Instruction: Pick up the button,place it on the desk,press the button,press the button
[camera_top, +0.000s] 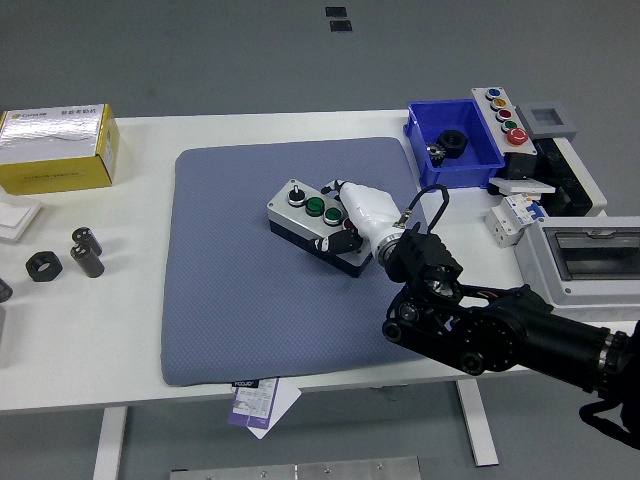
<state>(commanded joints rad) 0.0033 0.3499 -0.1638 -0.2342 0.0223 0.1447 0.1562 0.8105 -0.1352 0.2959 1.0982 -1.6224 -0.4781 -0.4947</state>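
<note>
On blue mat (230, 290), right hand (358, 215) grips button box (312, 222), fingers curled over it.

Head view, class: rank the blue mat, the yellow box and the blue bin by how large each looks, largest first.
1. blue mat, clearly largest.
2. yellow box.
3. blue bin.
The box and bin look close in size, so their order is unsure.

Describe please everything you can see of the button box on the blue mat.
The button box is a grey rectangular case with a dark base, lying flat and turned diagonally on the blue-grey mat. Its top carries a black knob and two green buttons; further parts are hidden under the right hand, white-gloved, which rests on its right end.
</note>
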